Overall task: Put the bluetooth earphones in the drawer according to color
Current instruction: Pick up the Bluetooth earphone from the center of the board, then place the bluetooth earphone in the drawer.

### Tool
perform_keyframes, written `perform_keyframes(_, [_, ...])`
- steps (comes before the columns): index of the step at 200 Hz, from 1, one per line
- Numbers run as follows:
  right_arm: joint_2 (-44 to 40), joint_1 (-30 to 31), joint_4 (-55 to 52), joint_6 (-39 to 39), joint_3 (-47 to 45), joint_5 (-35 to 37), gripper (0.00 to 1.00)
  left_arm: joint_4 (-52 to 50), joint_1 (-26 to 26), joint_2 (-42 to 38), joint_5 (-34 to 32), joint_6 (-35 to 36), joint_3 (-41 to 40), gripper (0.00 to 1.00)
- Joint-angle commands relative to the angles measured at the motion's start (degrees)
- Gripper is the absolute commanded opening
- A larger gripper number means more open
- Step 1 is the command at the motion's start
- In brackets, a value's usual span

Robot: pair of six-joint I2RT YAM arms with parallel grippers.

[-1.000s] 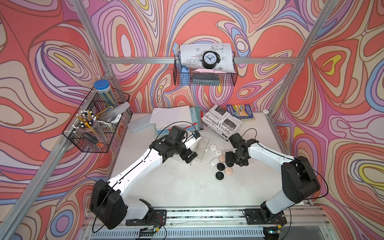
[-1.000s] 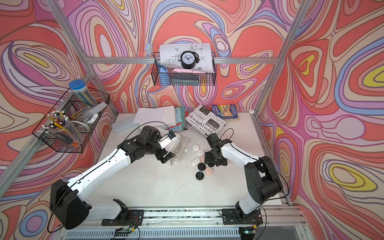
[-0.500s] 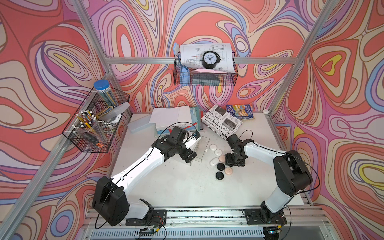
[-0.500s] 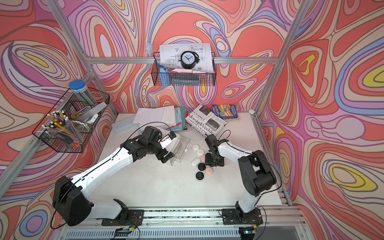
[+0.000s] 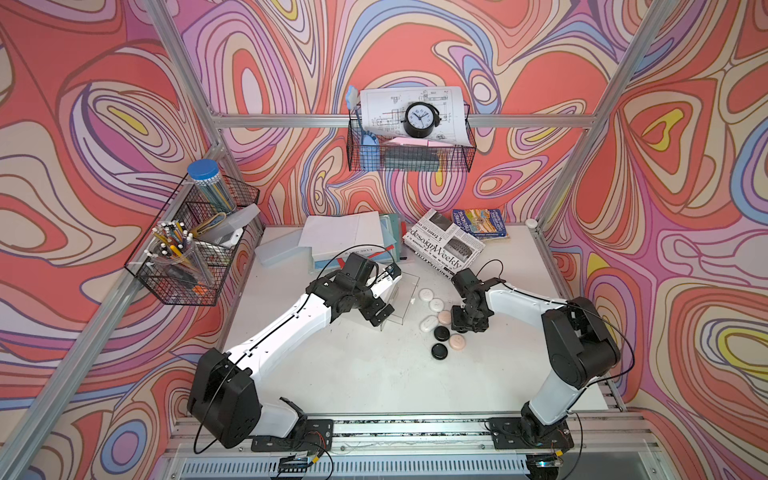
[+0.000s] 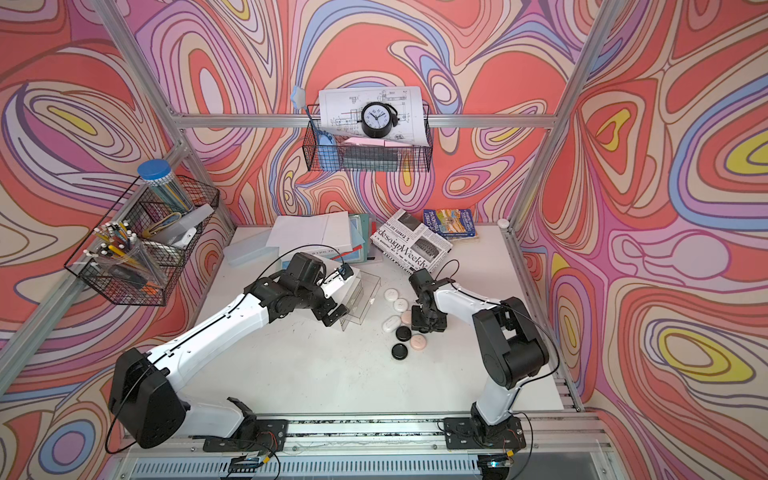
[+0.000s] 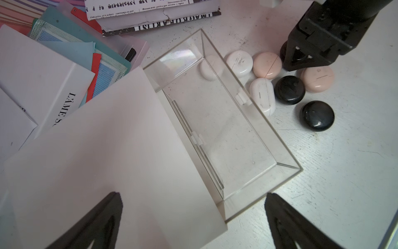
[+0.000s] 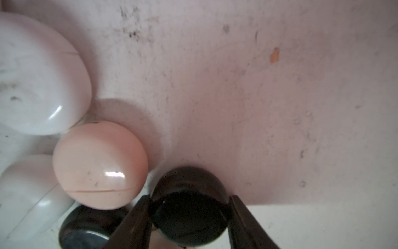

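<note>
The right gripper (image 5: 468, 327) stands down on the table (image 5: 374, 374), its fingers pressed against both sides of a black case (image 8: 189, 215) at the edge of the cluster. The other cases (image 7: 267, 64), white, pink and black, lie just beside the front of the pulled-out clear drawer (image 7: 237, 151). The left gripper (image 7: 192, 195) hangs spread wide over the cabinet (image 7: 107, 161).

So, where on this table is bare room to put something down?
The widest bare patch of table lies between the cases and the front rail. A smaller one lies between the newspaper and the right edge. Crowded: the papers at the back, and the narrow gap between drawer and cases.
</note>
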Motion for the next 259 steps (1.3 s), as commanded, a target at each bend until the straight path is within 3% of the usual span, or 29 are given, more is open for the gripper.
perform_keyframes(1, [1.3, 0.0, 1.3, -0.3, 0.3, 0.0, 0.48, -0.4, -0.3, 0.5, -0.6, 0.9, 0.3, 0.98])
perform_keyframes(26, [0.4, 0.0, 0.7, -0.2, 0.2, 0.7, 0.35, -0.3, -0.3, 0.5, -0.7, 0.8, 0.2, 0.99])
perform_keyframes(67, [-2.1, 0.0, 0.0, 0.6, 0.5, 2.8, 0.0, -0.8, -0.3, 1.1, -1.2, 0.9, 0.5, 0.98])
perform_keyframes(108, [-7.3, 0.0, 2.0, -0.2, 3.1, 4.9, 0.0, 0.0, 0.4, -1.7, -2.0, 1.0, 0.1, 0.98])
perform_keyframes(179, [-12.1, 2.8, 15.5, -4.0, 8.8, -1.1, 0.0, 2.1, 7.7, -9.8, 2.7, 0.8, -1.8, 0.99])
perform_keyframes(221, [-11.4, 7.0, 25.9, -5.8, 9.0, -6.5, 0.0, -1.4, 12.8, -7.6, 8.6, 0.6, -0.3, 0.99])
perform_keyframes(259, [-8.5, 9.2, 28.3, -6.9, 10.5, -9.6, 0.0, -1.8, 13.4, -6.7, 9.5, 2.5, -1.3, 0.99])
